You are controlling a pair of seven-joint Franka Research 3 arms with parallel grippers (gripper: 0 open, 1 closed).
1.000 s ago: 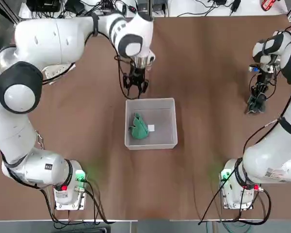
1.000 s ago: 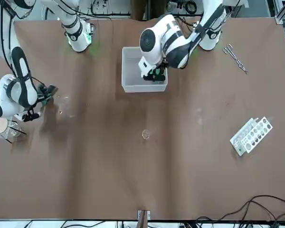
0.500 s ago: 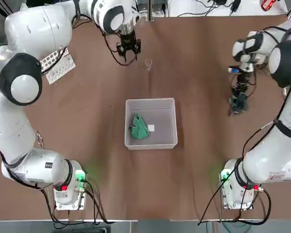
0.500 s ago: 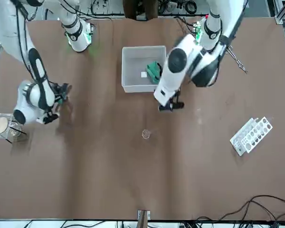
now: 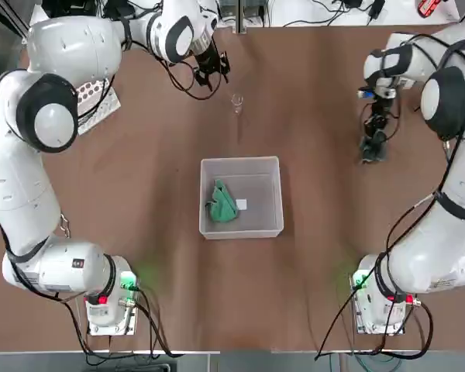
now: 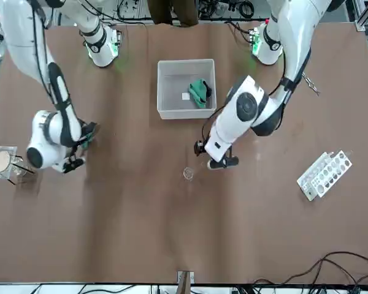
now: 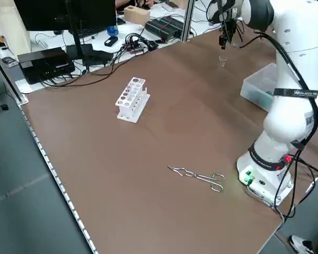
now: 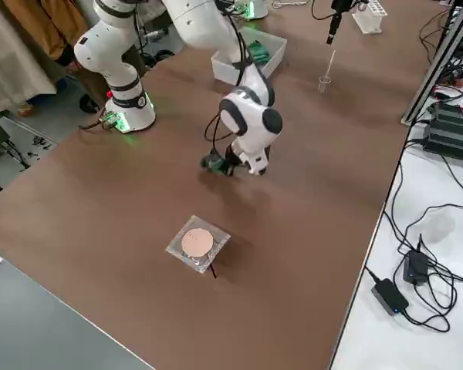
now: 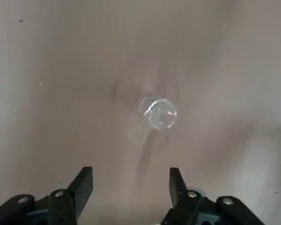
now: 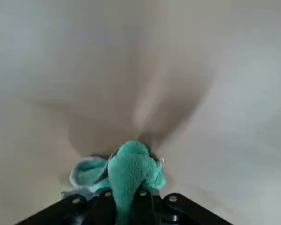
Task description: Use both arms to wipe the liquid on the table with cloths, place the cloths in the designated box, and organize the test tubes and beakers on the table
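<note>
Your right gripper [image 10: 126, 199] pinched a green cloth [image 10: 131, 171], hidden overhead, left gripper [image 9: 129, 187] spread above beaker [image 9: 158, 113], near table's [image 5: 318, 93] middle.

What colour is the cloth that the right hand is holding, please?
Green, teal-tinged; the cloth shows best in the right wrist view.

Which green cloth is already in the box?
The loose green cloth lying inside the white box at mid-table. The other green cloth is clamped in the right pincer, out on the bare table.
</note>
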